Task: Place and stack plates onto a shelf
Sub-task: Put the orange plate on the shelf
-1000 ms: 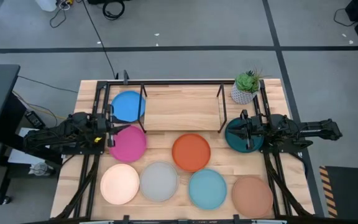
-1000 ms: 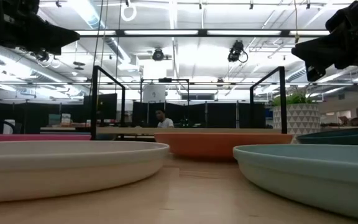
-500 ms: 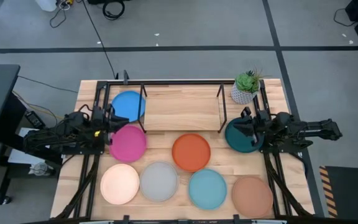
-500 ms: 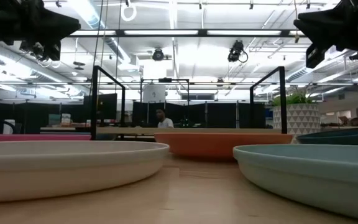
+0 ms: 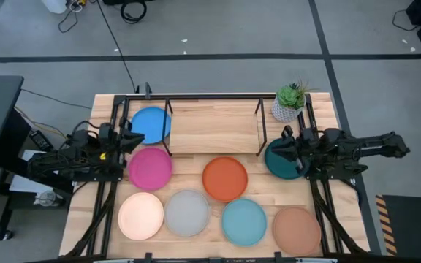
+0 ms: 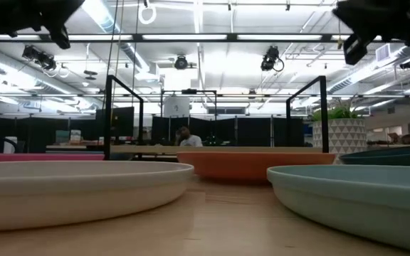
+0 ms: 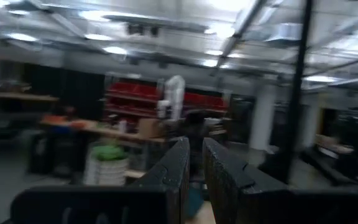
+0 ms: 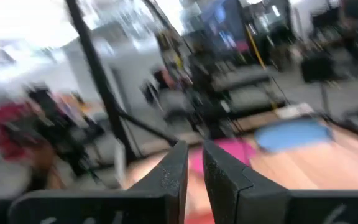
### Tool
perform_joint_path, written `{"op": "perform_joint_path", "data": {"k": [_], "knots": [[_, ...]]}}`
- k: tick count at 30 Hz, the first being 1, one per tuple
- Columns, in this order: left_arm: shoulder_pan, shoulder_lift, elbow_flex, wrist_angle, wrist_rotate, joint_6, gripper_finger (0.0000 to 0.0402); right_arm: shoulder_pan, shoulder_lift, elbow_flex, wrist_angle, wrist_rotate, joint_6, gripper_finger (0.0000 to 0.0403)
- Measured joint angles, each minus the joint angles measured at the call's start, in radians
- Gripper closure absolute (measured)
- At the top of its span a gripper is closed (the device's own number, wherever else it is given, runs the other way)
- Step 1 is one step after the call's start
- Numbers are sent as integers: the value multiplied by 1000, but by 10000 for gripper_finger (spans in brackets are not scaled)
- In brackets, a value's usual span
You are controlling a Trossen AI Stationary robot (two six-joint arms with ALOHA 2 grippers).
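8 plates are seen on the table (image 5: 320, 109), none on the shelf (image 5: 214, 130): the blue plate (image 5: 150, 124) beside the shelf's left legs, the magenta plate (image 5: 150, 168) in front of it, the orange plate (image 5: 225, 178) mid-table, the dark teal plate (image 5: 282, 159) at right, and the cream plate (image 5: 141, 215), grey plate (image 5: 187, 212), light teal plate (image 5: 244, 221) and brown plate (image 5: 297, 230) along the front. Since the earlier frame no plate has shifted. The left gripper (image 5: 131, 139) has risen higher by the magenta plate, fingers nearly together, empty. The right gripper (image 5: 283, 148), raised over the dark teal plate, is likewise nearly closed on nothing. A potted plant (image 5: 291, 102) stands at the back right.
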State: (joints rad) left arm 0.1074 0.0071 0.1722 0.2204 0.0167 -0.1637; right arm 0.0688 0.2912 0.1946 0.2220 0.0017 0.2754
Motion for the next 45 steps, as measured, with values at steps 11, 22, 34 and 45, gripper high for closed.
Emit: {"op": "perform_joint_path", "data": {"k": [11, 22, 34, 45], "knots": [[0, 0, 0, 1, 64, 47, 349, 175, 479, 331, -390, 258, 48, 356], [0, 0, 0, -13, 39, 46, 349, 363, 800, 667, -888, 459, 304, 357], [0, 0, 0, -10, 37, 47, 349, 391, 1173, 796, -1385, 164, 599, 357], [1, 0, 0, -8, 27, 80, 349, 407, 1319, 804, -1550, 43, 601, 336]]}}
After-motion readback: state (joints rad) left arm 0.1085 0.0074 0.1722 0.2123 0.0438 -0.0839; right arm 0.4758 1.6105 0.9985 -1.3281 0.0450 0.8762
